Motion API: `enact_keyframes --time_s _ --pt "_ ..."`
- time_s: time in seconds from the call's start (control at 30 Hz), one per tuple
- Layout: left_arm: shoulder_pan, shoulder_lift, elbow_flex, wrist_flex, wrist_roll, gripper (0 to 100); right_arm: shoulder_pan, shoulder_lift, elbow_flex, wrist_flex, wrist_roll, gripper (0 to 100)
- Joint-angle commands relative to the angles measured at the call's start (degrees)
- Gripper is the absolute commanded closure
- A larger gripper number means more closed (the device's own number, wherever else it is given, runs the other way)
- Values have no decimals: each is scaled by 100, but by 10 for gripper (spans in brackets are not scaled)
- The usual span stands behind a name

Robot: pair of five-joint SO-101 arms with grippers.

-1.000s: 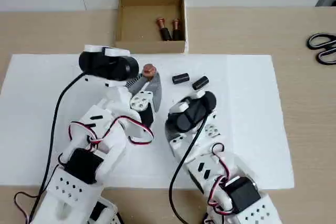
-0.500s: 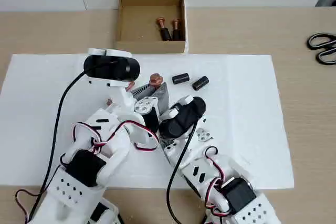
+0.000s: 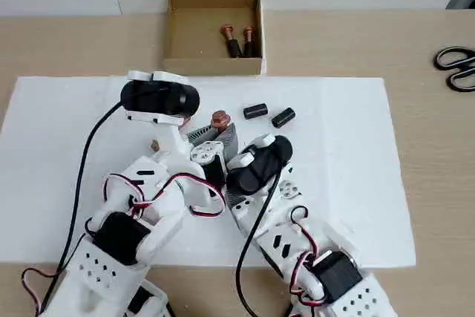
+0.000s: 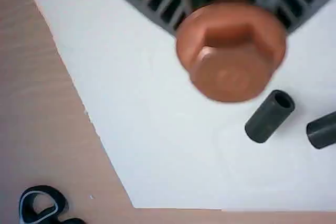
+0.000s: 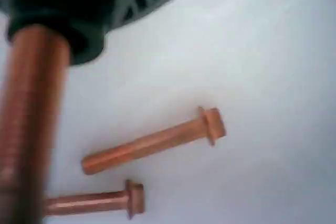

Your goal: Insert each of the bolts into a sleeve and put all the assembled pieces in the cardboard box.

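Looking down from the high view, the left hand (image 3: 220, 130) is clamped tight on a copper bolt (image 3: 220, 119) over the middle of the white sheet (image 3: 349, 183). The bolt's flanged head is uppermost and its long axis runs steeply down between the two arms. The left wrist view gets that head dead-on, so the axis goes straight away from that camera. Past it, two loose sleeves (image 4: 269, 116) lie on the sheet just beside each other, with scissors (image 4: 42, 205) off on the bare bench (image 3: 371, 42).

The right wrist view gives the other end. The right hand (image 5: 79, 3) looks closed around a dark sleeve (image 5: 52, 38), and the threaded shank pokes out of it. Two loose bolts (image 5: 157, 140) lie flat and roughly parallel, heads pointing the same way.

The cardboard box (image 3: 178, 31) sits at the sheet's far edge, with two assembled pieces (image 3: 231, 41) side by side in it, copper heads pointing away from the arms.
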Motion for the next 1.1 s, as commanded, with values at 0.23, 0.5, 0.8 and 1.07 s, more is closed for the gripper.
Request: enact_keyframes --time_s 0.23,0.5,0.8,1.07 --pt "35 -9 -453 185 44 995 171 -66 -53 -242 -26 994" --pt "9 -9 -154 -378 18 995 163 -312 -44 -233 -26 994" --pt "9 -9 -48 -404 18 995 163 -532 -26 -180 -26 995" --pt "26 -9 40 -220 9 995 163 -549 -26 -180 -26 995"
